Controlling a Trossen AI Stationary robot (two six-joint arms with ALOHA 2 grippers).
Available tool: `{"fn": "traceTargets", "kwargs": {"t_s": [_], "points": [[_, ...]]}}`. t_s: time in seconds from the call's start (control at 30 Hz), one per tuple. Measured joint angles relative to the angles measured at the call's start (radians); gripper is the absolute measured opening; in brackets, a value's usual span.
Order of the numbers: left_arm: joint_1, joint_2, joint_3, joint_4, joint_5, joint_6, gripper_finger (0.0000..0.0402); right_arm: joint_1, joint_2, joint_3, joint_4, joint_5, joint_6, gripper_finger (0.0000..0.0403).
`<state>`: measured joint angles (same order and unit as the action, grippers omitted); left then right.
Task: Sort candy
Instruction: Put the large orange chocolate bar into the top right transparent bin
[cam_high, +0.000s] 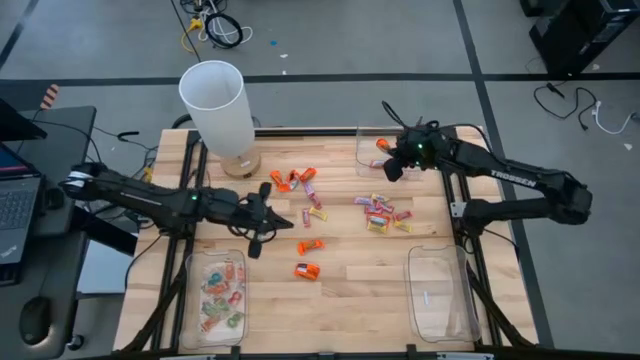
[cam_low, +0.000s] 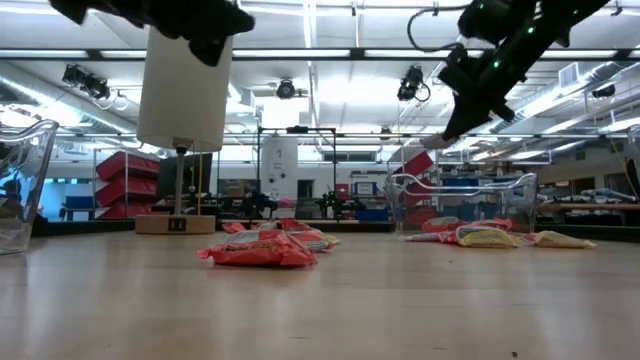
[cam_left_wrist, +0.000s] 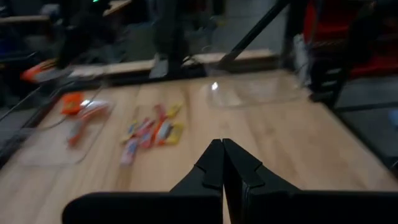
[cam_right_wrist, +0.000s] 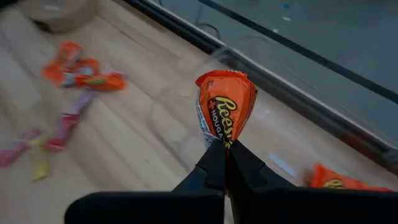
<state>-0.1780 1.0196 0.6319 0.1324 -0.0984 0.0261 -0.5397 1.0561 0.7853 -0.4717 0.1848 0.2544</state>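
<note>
Up at the far right corner of the pale wooden table (cam_high: 340, 280), the right arm reaches in from the right edge with its elbow bent back, and the right gripper (cam_right_wrist: 225, 148) hangs above a clear rectangular plastic tray (cam_high: 372, 155) set against the table's far edge. Its jaws are pinched tight on the tail of an orange wrapped Reese's candy (cam_right_wrist: 225, 111), which stands up between the fingertips; another orange candy (cam_right_wrist: 333, 179) already lies in that tray. The left arm stretches high above the near left part of the table from the left side, its left gripper (cam_left_wrist: 223, 151) hovering over bare wood with the jaws closed together and nothing between them. The rest of the candy is spread over the middle of the table: an orange cluster (cam_high: 292, 179) near a white cylindrical lamp shade on a round wooden base (cam_high: 215, 105), a pink-and-yellow cluster (cam_high: 382, 213) toward the right, and 2 orange pieces (cam_high: 307, 258) nearer the front. A second clear tray (cam_high: 214, 292) at the front left holds pale green-and-pink sweets, and a third clear tray (cam_high: 440, 292) sits at the front right.
</note>
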Motion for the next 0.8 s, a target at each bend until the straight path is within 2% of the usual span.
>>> {"fn": "traceTargets", "kwargs": {"t_s": [0.07,0.2,0.4,0.5,0.7,0.8], "points": [[-0.027,-0.036,0.000,-0.041,-0.035,-0.002,0.0000,-0.030,0.028,0.000,0.008,0.000,-0.020,0.0000],[-0.093,-0.107,0.000,-0.060,-0.035,-0.003,0.0000,-0.084,0.082,0.000,0.007,-0.004,-0.046,0.0000],[-0.176,-0.228,0.000,-0.129,-0.063,-0.003,0.0000,-0.153,0.176,0.000,0.007,-0.028,-0.010,0.0001],[-0.208,-0.285,0.000,-0.183,-0.136,-0.008,0.0000,-0.178,0.223,0.000,0.007,-0.052,0.012,0.0000],[-0.266,-0.362,0.000,-0.352,-0.363,-0.080,0.0000,-0.203,0.289,0.000,0.016,-0.061,0.012,0.0011],[-0.282,-0.365,0.000,-0.416,-0.410,-0.140,0.0000,-0.209,0.300,0.000,0.016,-0.060,0.012,0.0025]]}}
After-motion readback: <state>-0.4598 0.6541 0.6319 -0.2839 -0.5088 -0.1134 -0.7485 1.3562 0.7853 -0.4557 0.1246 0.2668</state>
